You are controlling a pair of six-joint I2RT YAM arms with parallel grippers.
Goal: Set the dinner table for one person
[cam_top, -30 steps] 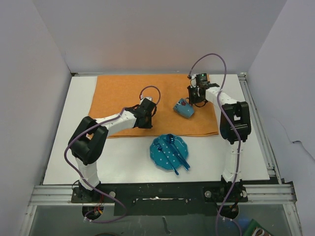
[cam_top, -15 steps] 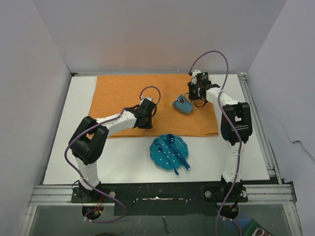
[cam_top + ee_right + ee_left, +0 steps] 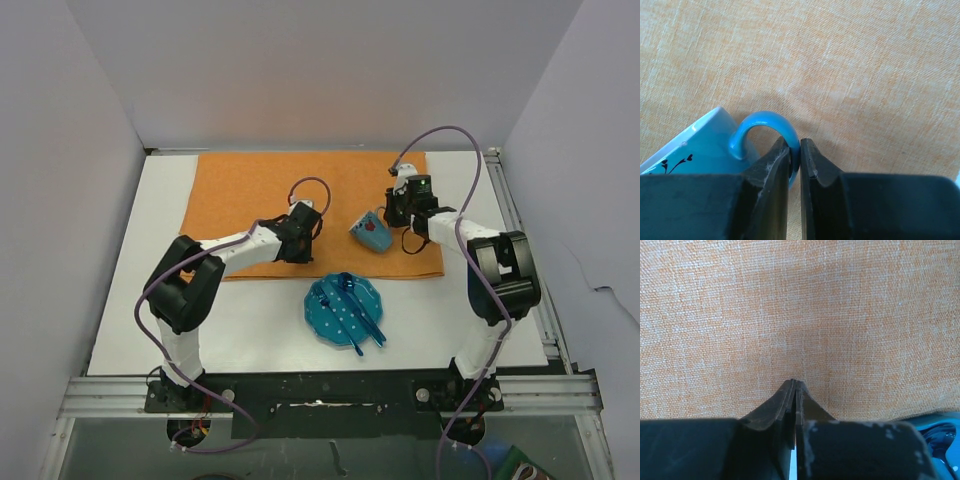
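**Right pincer grips the mug handle, left pincer is shut over the cloth**

The big white tabletop (image 3: 125, 300) lies flat under everything and is the widest thing in view. Pale walls (image 3: 300, 70) stand at its far, left and right edges. Both arms are fixed at its near edge.

An orange cloth (image 3: 240, 185) lies on the far half of the tabletop. Its far edge runs along the tabletop's far edge. White strips of tabletop show to the left and right of it.

The right pincer (image 3: 795, 146) is clamped on the round blue handle (image 3: 760, 122) of a light blue mug (image 3: 371, 233). Its two black fingers squeeze the handle from both sides. The mug is over the right part of the cloth, near the cloth's near edge. It looks tipped and not standing straight. It has small hearts on its side. I cannot tell if the mug touches the cloth.

The left pincer (image 3: 796, 386) has its fingers pressed together. The tips point at the cloth, near the middle of the cloth's near edge. I cannot tell if any cloth is caught between them.

A blue plate (image 3: 330, 300) sits on the bare white tabletop, just beside the cloth's near edge, about midway between the two arms. Blue cutlery (image 3: 362, 320) lies on the plate, and the ends stick out over its near right rim.
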